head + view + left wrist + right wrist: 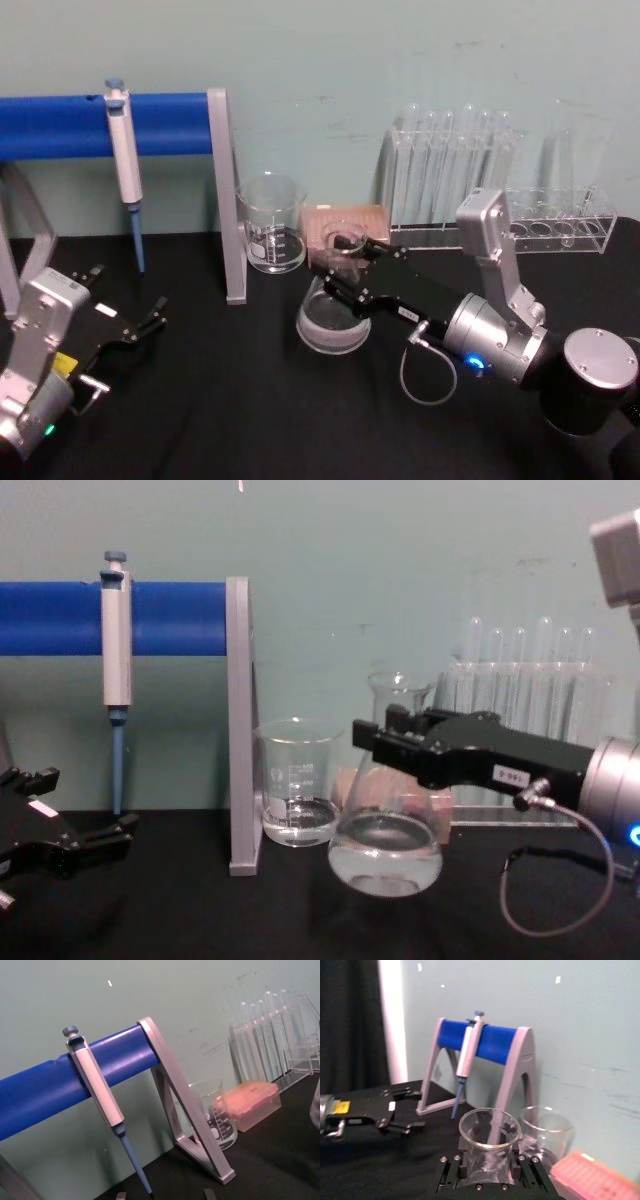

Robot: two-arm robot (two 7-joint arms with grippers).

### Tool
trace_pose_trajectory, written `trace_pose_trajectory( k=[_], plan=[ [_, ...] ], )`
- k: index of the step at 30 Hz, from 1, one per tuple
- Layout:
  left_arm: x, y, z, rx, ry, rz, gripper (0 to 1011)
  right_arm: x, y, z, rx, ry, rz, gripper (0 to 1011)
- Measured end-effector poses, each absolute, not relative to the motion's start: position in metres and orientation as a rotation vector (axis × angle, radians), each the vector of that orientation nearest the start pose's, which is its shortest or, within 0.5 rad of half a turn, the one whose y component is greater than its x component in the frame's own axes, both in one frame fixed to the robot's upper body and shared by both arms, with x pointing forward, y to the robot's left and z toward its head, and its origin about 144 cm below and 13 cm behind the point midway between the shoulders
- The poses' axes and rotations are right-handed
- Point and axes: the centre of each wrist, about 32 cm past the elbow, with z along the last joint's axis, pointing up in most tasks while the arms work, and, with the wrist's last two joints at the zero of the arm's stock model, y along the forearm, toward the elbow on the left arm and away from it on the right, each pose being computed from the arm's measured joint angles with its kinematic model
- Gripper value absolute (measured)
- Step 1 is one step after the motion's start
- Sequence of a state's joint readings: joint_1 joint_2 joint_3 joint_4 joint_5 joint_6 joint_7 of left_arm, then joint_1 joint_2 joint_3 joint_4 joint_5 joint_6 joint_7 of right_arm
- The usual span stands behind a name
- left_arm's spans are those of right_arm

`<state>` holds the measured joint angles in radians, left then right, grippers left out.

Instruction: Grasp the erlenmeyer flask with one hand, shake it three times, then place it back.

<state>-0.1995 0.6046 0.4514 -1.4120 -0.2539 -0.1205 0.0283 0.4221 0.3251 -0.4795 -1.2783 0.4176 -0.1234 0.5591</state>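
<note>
- Chest view shows the flask [385, 855] standing straight up, with its wide bottom down and its thin neck up.
- The right pincer [385, 742] comes in from the right side, and the neck sits right between its two fingers. The flask is inside the pincer, not off to one side.
- The right pincer is pinching the flask by the neck, just under the rim. The right wrist view looks down on the round rim, with a finger tight on each side.
- The bottom of the flask is low, close to the black table [200, 920]. I cannot tell if it rests on the table or hangs just above it.
- A little clear liquid sits in the bottom of the flask.
- A beaker [297, 790] stands just beside the flask, on its left and a bit farther back. I think the shake should stay small so the two glasses do not bump.
- The left pincer [128, 296] is well apart on the left, low over the table. Its fingers are spread and it holds nothing.
- The right arm is the near one, so I think it does this job alone.
</note>
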Motion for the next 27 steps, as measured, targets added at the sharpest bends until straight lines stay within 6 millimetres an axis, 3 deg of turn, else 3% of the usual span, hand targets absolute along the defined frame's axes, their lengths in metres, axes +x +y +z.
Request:
trace_pose_trajectory(
  k=[12, 27],
  plan=[
    [0.489, 0.310, 1.140, 0.304, -0.285, 1.248, 1001, 0.536, -0.215, 1.182, 0.039, -0.083, -0.785, 453],
    [0.489, 0.310, 1.140, 0.304, -0.285, 1.248, 1001, 0.529, -0.212, 1.180, 0.032, -0.088, -0.815, 453]
  ],
)
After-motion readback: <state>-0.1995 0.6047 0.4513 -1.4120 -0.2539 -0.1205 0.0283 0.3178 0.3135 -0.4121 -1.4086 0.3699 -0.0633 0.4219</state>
